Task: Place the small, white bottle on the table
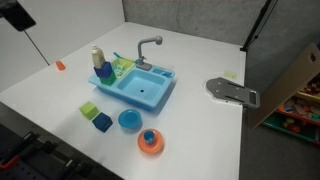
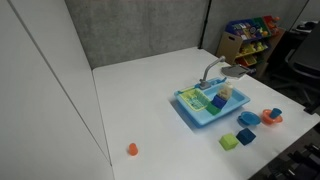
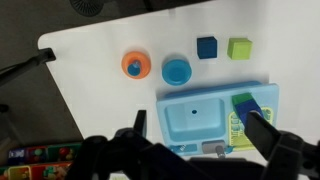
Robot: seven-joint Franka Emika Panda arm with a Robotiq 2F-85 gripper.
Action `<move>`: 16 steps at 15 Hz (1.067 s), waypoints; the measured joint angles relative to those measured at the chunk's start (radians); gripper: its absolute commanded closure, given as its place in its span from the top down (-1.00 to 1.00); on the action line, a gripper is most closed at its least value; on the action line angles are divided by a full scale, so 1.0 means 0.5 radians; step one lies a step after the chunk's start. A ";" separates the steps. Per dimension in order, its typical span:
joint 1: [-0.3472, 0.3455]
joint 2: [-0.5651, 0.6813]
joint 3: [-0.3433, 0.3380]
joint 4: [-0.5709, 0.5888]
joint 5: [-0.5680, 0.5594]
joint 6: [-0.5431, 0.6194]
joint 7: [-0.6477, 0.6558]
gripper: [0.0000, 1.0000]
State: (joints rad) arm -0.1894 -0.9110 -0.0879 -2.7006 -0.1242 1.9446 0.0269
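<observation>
The small cream-white bottle (image 1: 97,57) stands upright on a blue block in the green rack side of the blue toy sink (image 1: 150,95). It also shows in an exterior view (image 2: 226,91). The white table (image 1: 205,135) carries the sink. In the wrist view my gripper (image 3: 197,128) is open and empty, high above the sink (image 3: 195,118). Its right finger covers the rack corner, and the bottle is hidden there. The gripper shows in part at the top left edge of the first exterior view.
On the table in front of the sink are a green cube (image 1: 90,110), a blue cube (image 1: 102,122), a blue bowl (image 1: 129,120) and a blue cup on an orange saucer (image 1: 150,141). A grey faucet (image 1: 148,45) stands on the sink. A small orange piece (image 1: 60,65) and a grey plate with slots (image 1: 232,92) lie apart.
</observation>
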 measured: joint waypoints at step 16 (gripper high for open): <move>0.052 0.197 -0.038 -0.115 0.013 0.361 -0.009 1.00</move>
State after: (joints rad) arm -0.1633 -0.8123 -0.1070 -2.7583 -0.1177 2.1249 0.0225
